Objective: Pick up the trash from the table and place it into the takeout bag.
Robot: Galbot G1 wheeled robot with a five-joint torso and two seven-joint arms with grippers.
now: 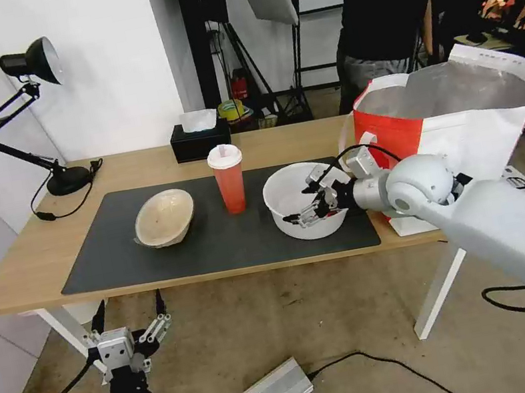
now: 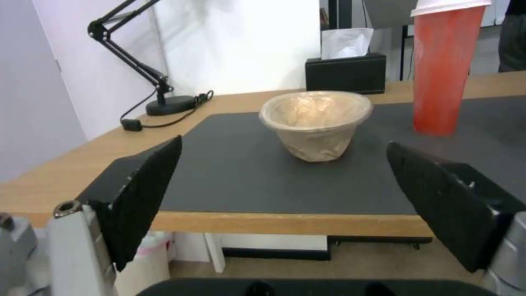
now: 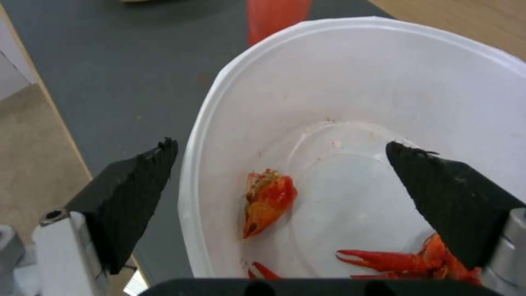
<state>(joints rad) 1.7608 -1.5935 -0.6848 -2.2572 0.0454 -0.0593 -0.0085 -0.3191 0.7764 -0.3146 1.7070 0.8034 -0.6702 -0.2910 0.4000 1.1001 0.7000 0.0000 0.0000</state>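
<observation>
Nothing is bagged yet, judging by the table: all 3 trash items sit on the dark grey mat (image 1: 216, 238) of the light-wood table (image 1: 31, 264). The right gripper (image 1: 310, 203) is held over the near-left rim of the white bowl w/ red crayfish scraps (image 1: 289, 195), spread wide w/ one finger outside the wall and one over the inside, rim not yet pinched. The orange-red cup w/ white lid (image 1: 229, 178) stands just left of that bowl; the beige paper bowl (image 1: 164, 217) lies tilted further left. The takeout bag (image 1: 458, 114) gapes open at the right end of the table, foil lining visible. The left gripper (image 1: 128, 338) is parked low, near side, below table edge, spread wide and empty. Remaining, by estimate: grasp bowl, move it into bag, then cup and paper bowl.
</observation>
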